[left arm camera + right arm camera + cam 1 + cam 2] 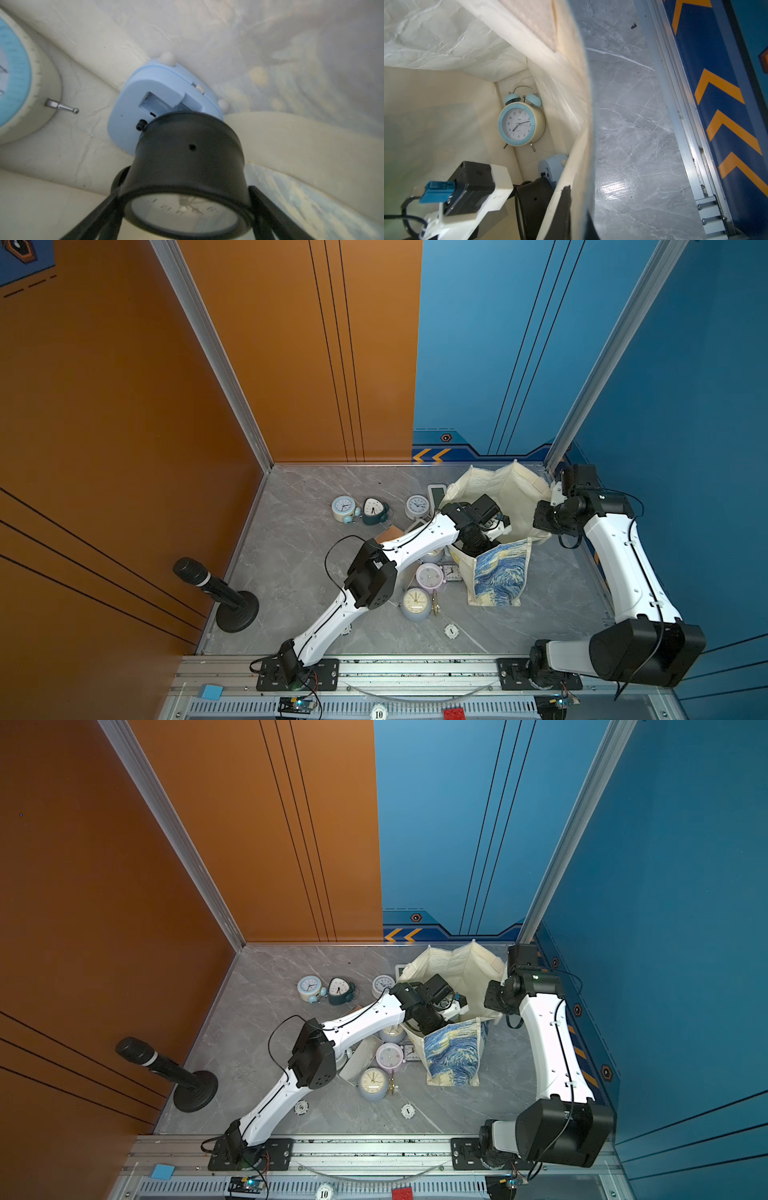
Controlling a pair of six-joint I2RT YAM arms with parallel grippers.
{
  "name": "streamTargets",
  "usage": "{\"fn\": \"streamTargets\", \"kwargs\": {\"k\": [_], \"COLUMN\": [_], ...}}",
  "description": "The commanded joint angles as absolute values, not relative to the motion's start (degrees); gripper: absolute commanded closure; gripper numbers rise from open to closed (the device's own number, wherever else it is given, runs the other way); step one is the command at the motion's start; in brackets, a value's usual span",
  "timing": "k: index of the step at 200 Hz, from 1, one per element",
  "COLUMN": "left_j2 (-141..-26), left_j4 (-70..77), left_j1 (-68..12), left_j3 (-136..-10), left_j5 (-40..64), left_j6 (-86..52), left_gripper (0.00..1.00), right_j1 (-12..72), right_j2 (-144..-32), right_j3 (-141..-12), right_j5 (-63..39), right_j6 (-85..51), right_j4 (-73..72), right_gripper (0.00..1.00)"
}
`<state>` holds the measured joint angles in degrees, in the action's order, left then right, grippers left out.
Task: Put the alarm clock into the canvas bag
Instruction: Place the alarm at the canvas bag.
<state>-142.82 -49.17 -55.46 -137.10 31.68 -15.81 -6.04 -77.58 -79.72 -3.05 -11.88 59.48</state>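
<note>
My left end effector [185, 190] is down inside the canvas bag [500, 576], fingers [99, 214] either side of the black alarm clock [187, 155]. Gripping or loose, I can't tell. My right end effector [571, 197] is pinched together on the bag's rim.

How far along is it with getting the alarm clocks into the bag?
Done: a twin-bell clock and a pale blue clock lie inside the canvas bag. In hand: the left gripper flanks a black clock inside the bag, right gripper pinching the rim. Left: several clocks lie on the table.
</note>
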Motion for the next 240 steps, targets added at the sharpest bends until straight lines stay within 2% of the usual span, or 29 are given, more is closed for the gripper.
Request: {"fn": "streamTargets", "kwargs": {"k": [1, 29, 54, 163, 240], "left_j2": [-139.2, -138.0, -136.8, -129.9, -122.2], "left_j4": [-50.1, -50.1, -50.2, -50.0, -50.0], "left_j1": [-55.6, -55.6, -55.5, -54.6, -52.7], "left_j3": [-139.7, -140.4, -140.8, -142.1, -139.0], "left_j5": [30.8, 30.2, 29.3, 22.0, 15.8], "left_j6": [-15.2, -15.7, -15.8, -17.2, -16.0], "left_gripper": [0.06, 0.01, 0.01, 0.10, 0.12], "right_j1": [-6.0, -5.9, -5.9, -5.9, -5.8], "right_j2": [-78.2, -78.2, -78.0, -77.8, -77.7], "right_j3": [-80.7, -80.7, -80.5, -80.3, -80.1], "right_j5": [-4.2, -4.3, -4.3, -4.2, -4.0], "right_j6": [-12.1, -12.1, -12.0, -12.0, -11.9], "right_j4": [60.2, 60.2, 60.2, 60.2, 60.2], "right_gripper": [0.92, 0.92, 0.92, 0.92, 0.92]}}
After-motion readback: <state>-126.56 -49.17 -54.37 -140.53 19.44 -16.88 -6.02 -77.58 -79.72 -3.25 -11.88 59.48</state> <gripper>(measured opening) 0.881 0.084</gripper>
